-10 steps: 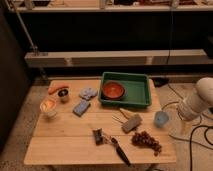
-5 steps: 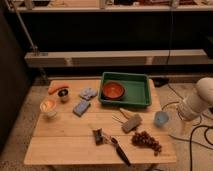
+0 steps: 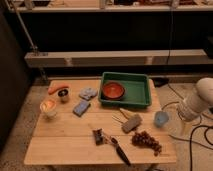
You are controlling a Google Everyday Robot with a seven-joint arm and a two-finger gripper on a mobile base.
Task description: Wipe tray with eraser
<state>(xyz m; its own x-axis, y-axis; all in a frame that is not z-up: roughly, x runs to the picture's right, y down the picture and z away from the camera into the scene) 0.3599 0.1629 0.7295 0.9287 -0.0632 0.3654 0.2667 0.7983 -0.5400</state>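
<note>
Bringing the gripper, jaws apart and hidden behind the arm (image 3: 200, 97) at the table's (image 3: 65, 145) right, over the eraser (image 3: 132, 123), straddle its narrow width.

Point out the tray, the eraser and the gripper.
Large green rectangular plastic tray (image 3: 139, 90): camera view, bare floor, right half.
Small grey-brown rectangular eraser block (image 3: 132, 123): camera view, top face.
Gripper: camera view, cannot make it out; white robot arm (image 3: 199, 99) at right edge, beside the table.

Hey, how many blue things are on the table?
3: sponge pad left of centre, cloth behind it, cup at right. The gripper is out of view; only the arm shows, far right.
</note>
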